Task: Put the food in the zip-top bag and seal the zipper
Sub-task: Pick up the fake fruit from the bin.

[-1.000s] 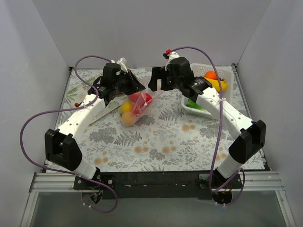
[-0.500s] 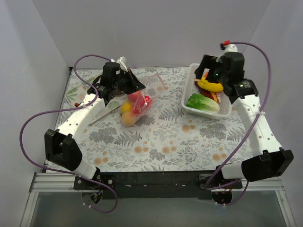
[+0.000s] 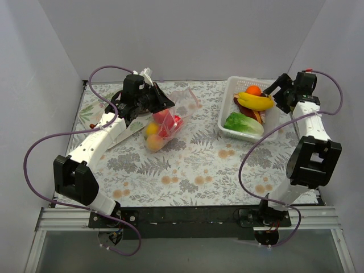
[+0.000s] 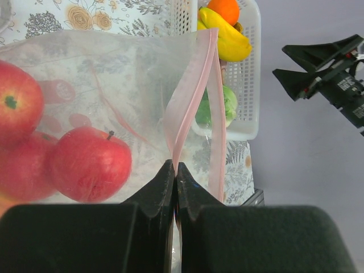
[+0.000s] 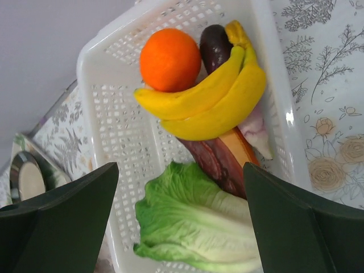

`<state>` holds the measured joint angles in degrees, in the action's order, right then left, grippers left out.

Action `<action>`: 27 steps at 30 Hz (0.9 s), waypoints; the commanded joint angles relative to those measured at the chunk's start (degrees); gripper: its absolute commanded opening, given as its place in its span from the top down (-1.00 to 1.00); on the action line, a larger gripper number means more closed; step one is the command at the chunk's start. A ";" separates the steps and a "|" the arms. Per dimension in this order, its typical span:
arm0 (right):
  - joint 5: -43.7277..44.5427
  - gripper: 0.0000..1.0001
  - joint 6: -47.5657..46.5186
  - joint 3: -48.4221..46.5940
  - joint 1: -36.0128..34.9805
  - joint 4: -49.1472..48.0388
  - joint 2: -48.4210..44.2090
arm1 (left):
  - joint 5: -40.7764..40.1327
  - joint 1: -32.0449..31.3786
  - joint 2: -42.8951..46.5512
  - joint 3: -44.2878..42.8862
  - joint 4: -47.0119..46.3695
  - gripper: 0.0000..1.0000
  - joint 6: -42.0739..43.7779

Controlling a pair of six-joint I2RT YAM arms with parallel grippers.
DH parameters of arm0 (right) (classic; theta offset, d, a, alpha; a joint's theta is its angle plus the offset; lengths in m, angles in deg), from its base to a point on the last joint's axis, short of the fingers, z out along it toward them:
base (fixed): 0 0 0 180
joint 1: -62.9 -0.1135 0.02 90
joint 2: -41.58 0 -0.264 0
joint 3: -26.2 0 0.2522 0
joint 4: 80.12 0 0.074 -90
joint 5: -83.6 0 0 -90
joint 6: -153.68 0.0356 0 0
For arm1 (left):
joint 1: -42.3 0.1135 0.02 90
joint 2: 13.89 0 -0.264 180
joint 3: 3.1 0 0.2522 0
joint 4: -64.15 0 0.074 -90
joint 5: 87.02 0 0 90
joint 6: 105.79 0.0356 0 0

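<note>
Zip-top bag (image 3: 165, 124) lies on the far left part of the table (image 3: 193, 165), just beside the left gripper (image 3: 169, 107). In the left wrist view the black fingers (image 4: 156, 187) are pressed together on the zipper (image 4: 193, 96), at the end of the pink strip, so this claw is closed and grips the bag's edge. From the pinch the two pink lips go apart, so the mouth is partly open toward the right. Inside the bag are red round fruits (image 4: 91, 165). Lower in the bag is a yellow piece (image 3: 152, 129), perhaps the lemon; the top view is too small to be sure.

On the far right stands a white basket (image 3: 227, 128), with its right rim close to the table's right edge. It holds the banana (image 5: 216, 102), the orange (image 5: 169, 60), the eggplant (image 5: 215, 45) and the green leafy piece (image 5: 193, 222). The banana lies across the middle and touches the orange. The leafy piece fills the near end.

Right gripper (image 3: 274, 94) hovers above the basket's far right corner. Its two fingers (image 5: 68, 199) are wide apart and hold nothing.

The bag and the basket are well apart, with a strip of flowered table between them.
</note>
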<state>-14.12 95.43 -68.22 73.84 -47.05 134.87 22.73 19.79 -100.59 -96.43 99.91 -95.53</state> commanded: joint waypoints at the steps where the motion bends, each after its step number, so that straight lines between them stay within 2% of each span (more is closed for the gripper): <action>1: -0.54 -0.94 12.71 -1.69 0.75 -7.18 5.04 | -0.23 0.18 1.97 -1.73 -0.82 1.00 0.55; 6: 1.04 -0.90 22.03 -1.52 0.75 -10.08 9.70 | -0.50 0.18 1.97 -1.82 -0.64 1.00 0.82; 12: 4.03 -0.85 30.64 6.82 0.75 -15.79 8.05 | -0.59 0.35 1.71 -2.08 -0.29 1.00 1.17; 17: 6.49 -0.84 31.97 9.55 0.75 -16.67 7.25 | -0.59 0.62 1.62 -1.91 -0.20 1.00 1.43; 21: 7.46 -0.72 33.55 12.54 0.84 -21.06 6.37 | -0.24 0.79 1.35 -2.17 -0.20 1.00 1.43; 27: 9.12 -0.65 34.52 10.88 -0.04 -19.84 9.09 | -0.32 0.88 1.09 -2.34 -0.03 1.00 1.52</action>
<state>-8.37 128.13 -56.42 74.39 -64.84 143.31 22.51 20.23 -100.61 -96.43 100.13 -95.01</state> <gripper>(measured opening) 0.828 0.012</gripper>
